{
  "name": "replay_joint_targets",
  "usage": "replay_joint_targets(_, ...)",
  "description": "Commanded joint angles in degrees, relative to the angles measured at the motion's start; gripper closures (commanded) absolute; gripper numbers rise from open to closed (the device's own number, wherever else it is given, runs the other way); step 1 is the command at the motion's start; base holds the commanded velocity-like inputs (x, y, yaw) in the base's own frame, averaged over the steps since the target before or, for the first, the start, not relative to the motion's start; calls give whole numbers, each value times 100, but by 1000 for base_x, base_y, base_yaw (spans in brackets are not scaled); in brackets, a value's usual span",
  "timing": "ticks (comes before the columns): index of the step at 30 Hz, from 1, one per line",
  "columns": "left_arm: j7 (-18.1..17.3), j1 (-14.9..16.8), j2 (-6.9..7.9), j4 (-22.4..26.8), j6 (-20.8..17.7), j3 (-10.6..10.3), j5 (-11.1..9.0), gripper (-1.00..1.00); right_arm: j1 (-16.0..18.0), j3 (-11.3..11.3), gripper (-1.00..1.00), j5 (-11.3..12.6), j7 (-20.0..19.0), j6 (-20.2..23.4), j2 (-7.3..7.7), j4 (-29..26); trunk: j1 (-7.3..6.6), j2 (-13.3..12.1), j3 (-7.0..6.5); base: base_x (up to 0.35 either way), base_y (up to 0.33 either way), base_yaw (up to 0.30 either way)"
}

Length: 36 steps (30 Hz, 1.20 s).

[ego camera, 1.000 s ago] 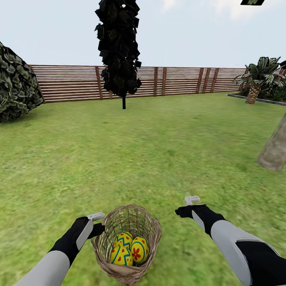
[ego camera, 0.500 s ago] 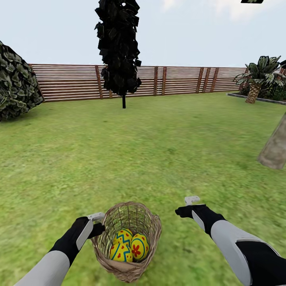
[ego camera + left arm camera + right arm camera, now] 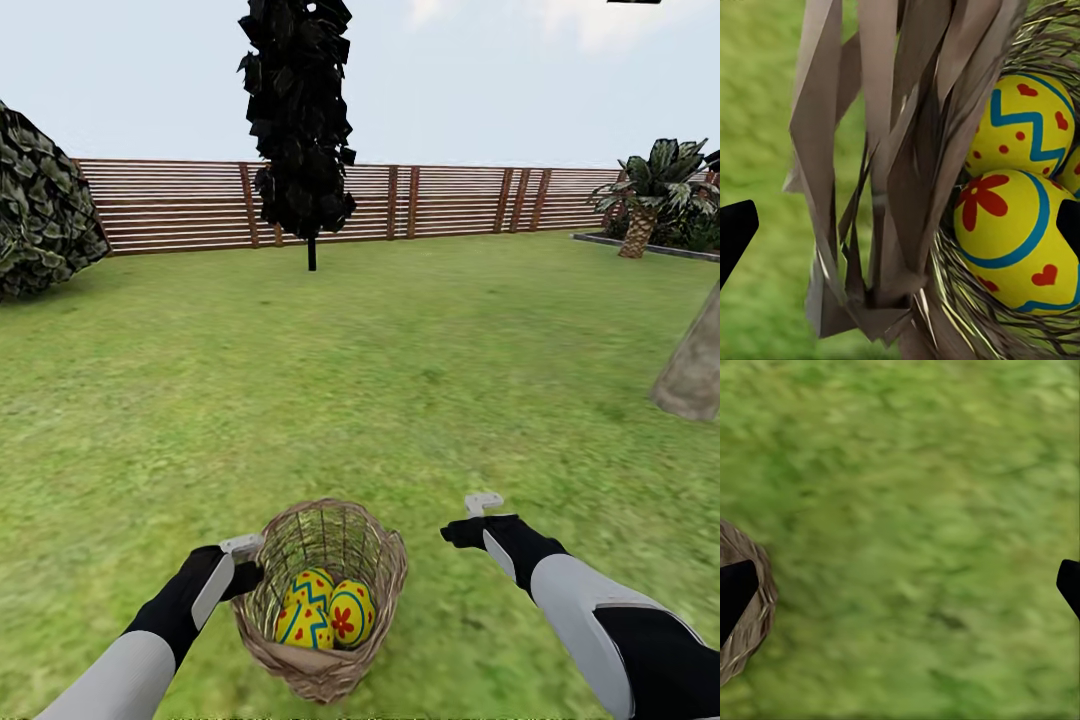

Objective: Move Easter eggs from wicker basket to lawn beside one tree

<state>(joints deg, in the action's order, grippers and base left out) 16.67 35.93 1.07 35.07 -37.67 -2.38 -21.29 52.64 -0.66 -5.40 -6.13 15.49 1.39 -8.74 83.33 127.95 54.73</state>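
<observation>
Three yellow Easter eggs (image 3: 322,612) with red and blue markings lie in the upright wicker basket (image 3: 322,672) on the lawn (image 3: 400,380).

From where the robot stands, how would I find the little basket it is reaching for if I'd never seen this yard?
Start at the long brown slat fence across the back, then come straight down the lawn to the robot's two arms. Just inside the left gripper stands the wicker basket, with the right gripper apart to its side. It alone is woven brown and holds yellow Easter eggs with red and blue markings.
</observation>
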Motion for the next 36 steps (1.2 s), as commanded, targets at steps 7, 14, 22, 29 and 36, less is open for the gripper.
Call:
replay_joint_targets(7,47,2,17,39,-13,-33,-59,-100,1,-4,-100,-58,-29,33,2,-14,43,84,42,0,0,0)
replay_joint_targets(14,45,2,9,29,-11,-34,-65,-100,1,4,-100,-58,-29,33,2,-14,43,84,42,0,0,0)
replay_joint_targets(22,4,2,7,10,-17,-34,-61,100,1,5,-100,-58,-26,33,2,-14,43,84,42,0,0,0)
replay_joint_targets(29,-6,2,16,41,-4,-36,-68,100,1,5,-100,-58,-20,33,10,-14,43,84,42,0,0,0)
replay_joint_targets(36,-6,2,15,20,-4,-34,-75,100,1,3,-100,-58,-27,26,9,-14,-66,-117,-48,0,0,0)
